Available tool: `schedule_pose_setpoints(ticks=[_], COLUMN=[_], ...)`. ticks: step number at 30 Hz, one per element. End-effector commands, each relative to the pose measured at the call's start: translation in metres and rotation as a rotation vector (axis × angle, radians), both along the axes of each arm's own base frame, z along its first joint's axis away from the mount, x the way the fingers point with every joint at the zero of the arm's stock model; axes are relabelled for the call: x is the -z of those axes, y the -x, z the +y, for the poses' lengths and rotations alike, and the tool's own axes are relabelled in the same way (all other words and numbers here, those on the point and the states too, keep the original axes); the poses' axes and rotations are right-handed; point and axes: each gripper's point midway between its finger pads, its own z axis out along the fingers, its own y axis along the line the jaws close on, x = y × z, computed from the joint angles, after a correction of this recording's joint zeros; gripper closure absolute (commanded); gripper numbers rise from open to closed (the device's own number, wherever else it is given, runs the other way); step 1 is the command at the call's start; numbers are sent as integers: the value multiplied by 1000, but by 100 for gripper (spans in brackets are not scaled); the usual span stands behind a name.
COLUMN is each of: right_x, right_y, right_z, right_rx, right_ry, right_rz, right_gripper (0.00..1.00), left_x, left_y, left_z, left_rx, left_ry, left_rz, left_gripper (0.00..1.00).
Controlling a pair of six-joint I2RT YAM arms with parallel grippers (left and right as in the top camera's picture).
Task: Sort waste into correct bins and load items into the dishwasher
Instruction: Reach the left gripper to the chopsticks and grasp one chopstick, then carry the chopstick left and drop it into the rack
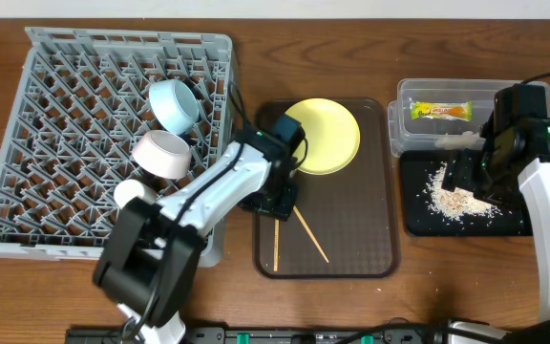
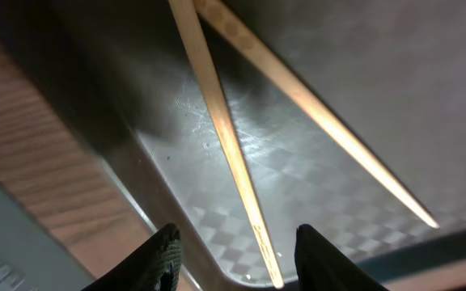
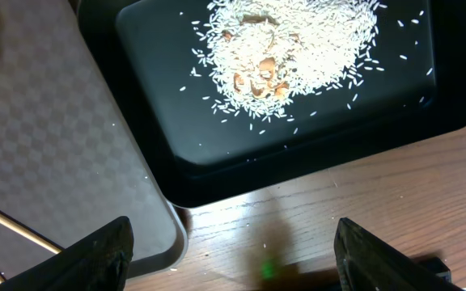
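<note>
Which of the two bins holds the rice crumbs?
The shallow black tray; the clear tub behind it holds the snack wrapper instead.

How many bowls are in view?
2: the light blue bowl in the grey rack's right part, and the white bowl just below it in the overhead view. None seems hidden.

Bare tray (image 1: pixel 351 220) lies right of the chopsticks (image 1: pixel 311 237); the rack (image 1: pixel 225 86) wall crowds their left.

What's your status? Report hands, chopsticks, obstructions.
Left hand open, low over chopsticks on brown tray. Right hand open, empty, above black tray edge. No obstruction seen.
</note>
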Motion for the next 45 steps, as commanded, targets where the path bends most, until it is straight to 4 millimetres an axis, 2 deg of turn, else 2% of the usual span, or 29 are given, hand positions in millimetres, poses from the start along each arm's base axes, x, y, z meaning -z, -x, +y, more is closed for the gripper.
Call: schedule_pose_setpoints(ticks=[1,7,15,22,24,30,33,38,45], right_x=[-5,-5,-5,-5,-5,-5,-5,-5,-5], right_y=[0,0,0,0,0,0,1,1,1], right_z=[-4,-4,-4,-4,-4,-4,-4,-4,-4], right_rx=[2,1,2,1,1,-6,-6,-6,-21], right_ry=[6,6,6,6,6,7,6,6,8], right_rz=[-18,-19,-19,-17,-18,-16,-14,-13,-12], right_gripper=[22,22,23,23,22,23,23,23,23], left_x=[20,37,43,56,56,56,56,34,-37], left_y=[8,7,4,17,19,19,16,-1,-23], left_z=[4,1,-4,-6,-6,-5,-2,-2,1], left_rx=[-4,-5,-2,-15,-23,-27,-34,-54,-97], left_ry=[-39,-39,-28,-38,-43,-44,-61,-55,43], left_rz=[61,84,71,76,82,82,68,-1,-146], left_gripper=[53,49,48,48,64,92,92,92,92])
